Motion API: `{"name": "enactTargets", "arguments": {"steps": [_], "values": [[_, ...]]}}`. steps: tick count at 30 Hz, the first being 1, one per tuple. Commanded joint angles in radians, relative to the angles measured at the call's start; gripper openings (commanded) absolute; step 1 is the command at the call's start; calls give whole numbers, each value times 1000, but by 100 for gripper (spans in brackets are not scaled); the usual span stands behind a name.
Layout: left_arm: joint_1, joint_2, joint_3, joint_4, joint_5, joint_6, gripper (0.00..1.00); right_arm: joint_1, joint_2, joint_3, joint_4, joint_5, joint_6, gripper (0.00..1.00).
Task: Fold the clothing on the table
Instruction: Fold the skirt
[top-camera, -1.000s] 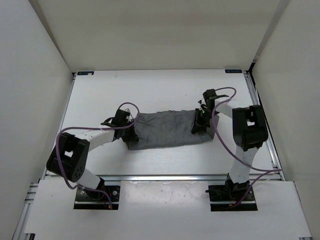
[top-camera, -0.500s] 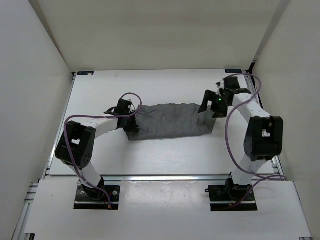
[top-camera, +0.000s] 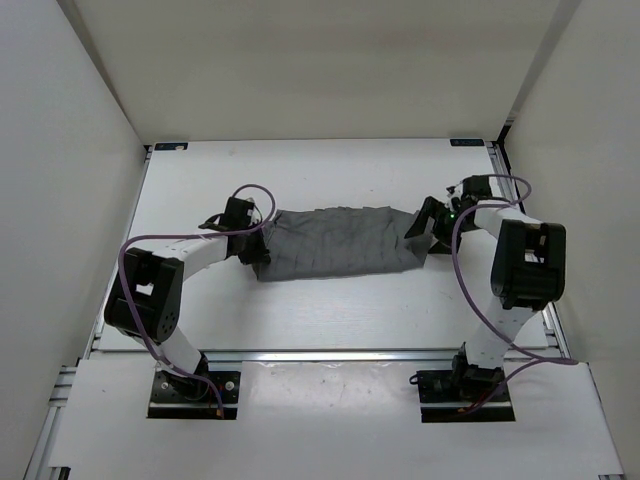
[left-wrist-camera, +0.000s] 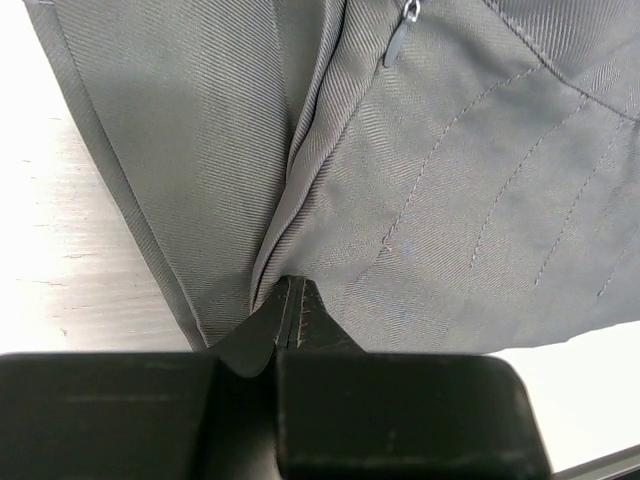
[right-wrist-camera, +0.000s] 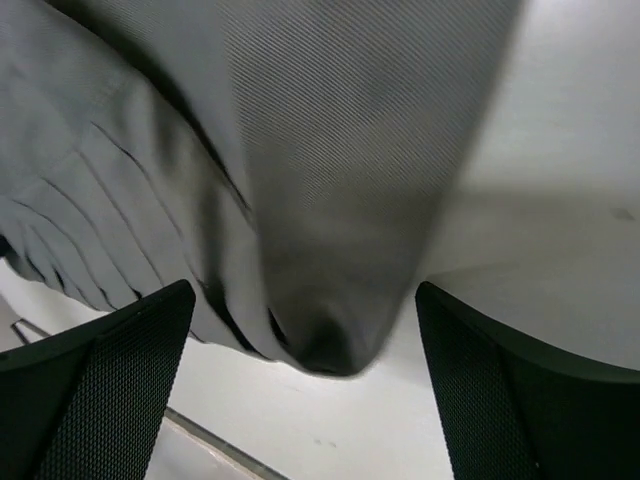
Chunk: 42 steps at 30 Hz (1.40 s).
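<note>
- White surface (top-camera: 330, 320) with a grey skirt (top-camera: 335, 243) spread across it.
- At the skirt's left end, left tool (left-wrist-camera: 290, 305) pinches the fabric.
- At its right end, right tool (top-camera: 428, 222) gapes wide, holding nothing.

skirt (right-wrist-camera: 330, 150) cropped in wrist views, fold tip possibly blurred

Bright, even overhead light; soft shadows. Right wrist view blurred (clothing (right-wrist-camera: 340, 150) too close); left sharp.

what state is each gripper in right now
left gripper: shut on the clothing
right gripper: open, clothing edge loose between the jaws
</note>
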Motion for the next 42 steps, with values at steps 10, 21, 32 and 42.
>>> {"name": "enactTargets", "arguments": {"steps": [10,21,32,42], "values": [[-27,-6,-33,16,29,9,0,166,97,-27,261,-307,83,81],[-72,23,-23,27,26,4,0,162,35,-105,165,-280,83,0],[-202,46,-34,50,52,-32,0,4,-160,-82,-92,8,-26,0],[-234,-1,294,67,281,-77,5,58,-170,-101,-98,-2,-21,0]]}}
